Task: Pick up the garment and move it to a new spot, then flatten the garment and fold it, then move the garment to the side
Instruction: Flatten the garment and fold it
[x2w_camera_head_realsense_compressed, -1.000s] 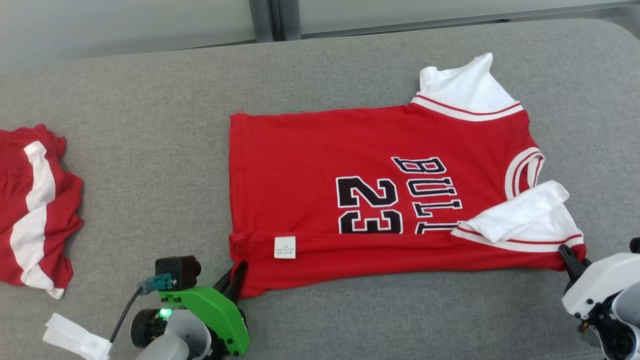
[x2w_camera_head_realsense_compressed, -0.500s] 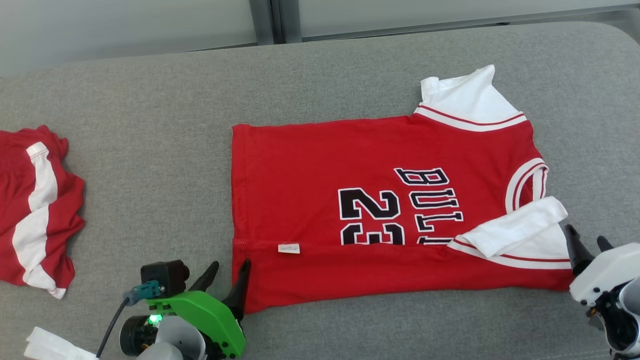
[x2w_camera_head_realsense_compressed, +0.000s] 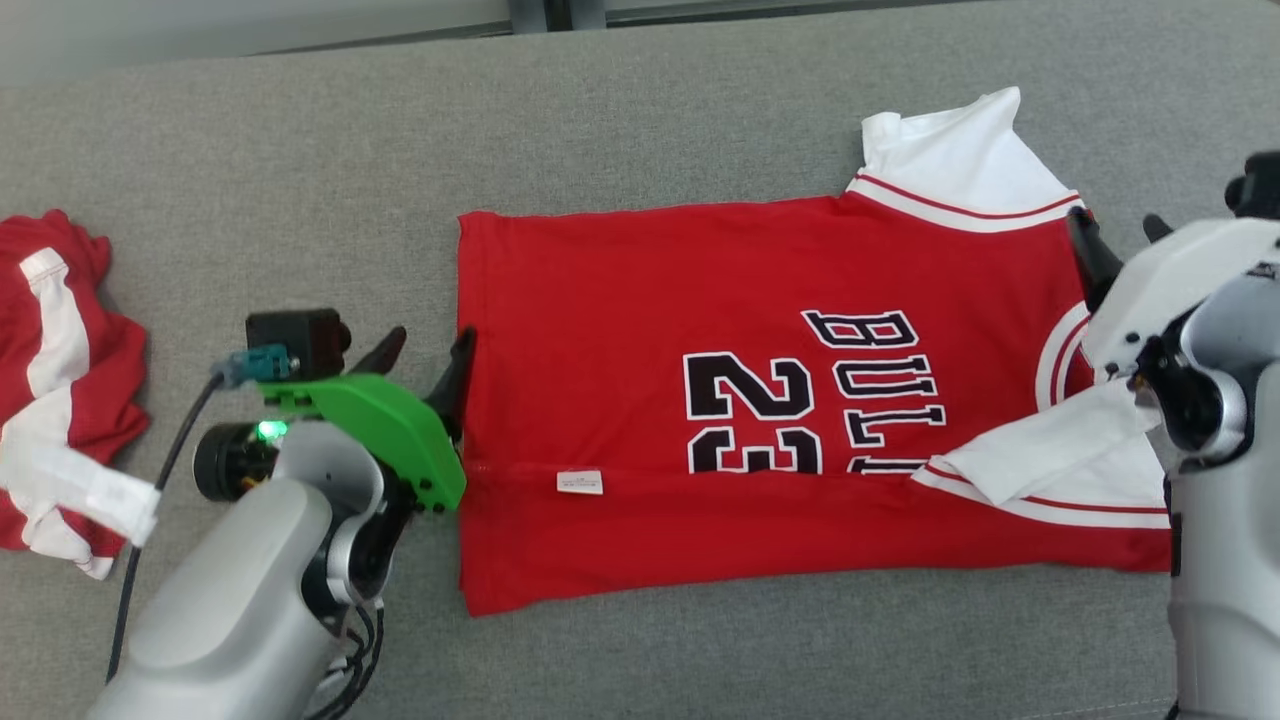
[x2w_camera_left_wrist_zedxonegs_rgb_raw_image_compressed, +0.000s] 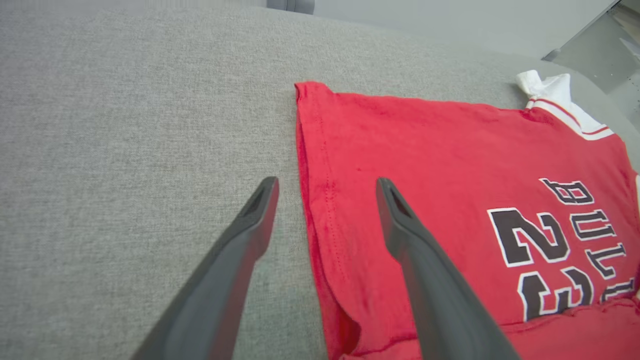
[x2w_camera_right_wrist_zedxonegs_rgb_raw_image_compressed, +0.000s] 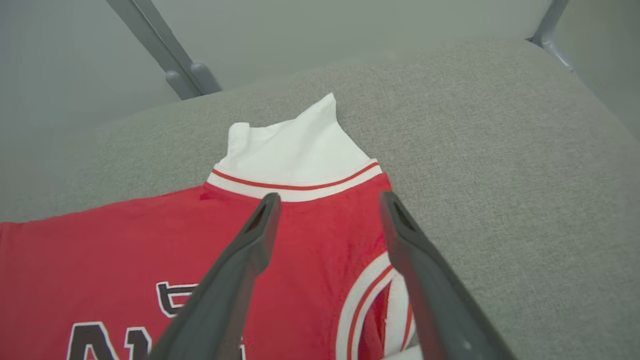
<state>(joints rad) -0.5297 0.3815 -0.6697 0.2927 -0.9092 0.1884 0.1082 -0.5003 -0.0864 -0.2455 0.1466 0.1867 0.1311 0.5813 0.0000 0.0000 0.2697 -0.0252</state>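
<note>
The red jersey (x2w_camera_head_realsense_compressed: 640, 330) with a black "23", lettering and white sleeves lies flat on the grey cushion. Its near long edge is folded up over the body, with a small white tag (x2w_camera_head_realsense_compressed: 580, 482) on the fold. My left gripper (x2w_camera_head_realsense_compressed: 430, 340) is open at the jersey's left hem, and in the left wrist view its fingers (x2w_camera_left_wrist_zedxonegs_rgb_raw_image_compressed: 327, 184) straddle that hem edge of the jersey (x2w_camera_left_wrist_zedxonegs_rgb_raw_image_compressed: 425, 140). My right gripper (x2w_camera_head_realsense_compressed: 1112, 222) is open over the collar end, below the far white sleeve (x2w_camera_right_wrist_zedxonegs_rgb_raw_image_compressed: 295, 145). In the right wrist view the right gripper (x2w_camera_right_wrist_zedxonegs_rgb_raw_image_compressed: 330, 197) hangs above the jersey's red shoulder (x2w_camera_right_wrist_zedxonegs_rgb_raw_image_compressed: 100, 250).
A second red and white garment (x2w_camera_head_realsense_compressed: 60, 360) lies bunched at the left edge. A white tape tab (x2w_camera_head_realsense_compressed: 90, 490) hangs on my left arm's cable. The grey cushion (x2w_camera_head_realsense_compressed: 300, 200) extends beyond the jersey to a far edge with a metal frame (x2w_camera_right_wrist_zedxonegs_rgb_raw_image_compressed: 170, 55).
Both grippers let go of the jersey's near corners, opened, and moved toward the far side. The folded near edge stays lying on the body. The head camera has shifted.
</note>
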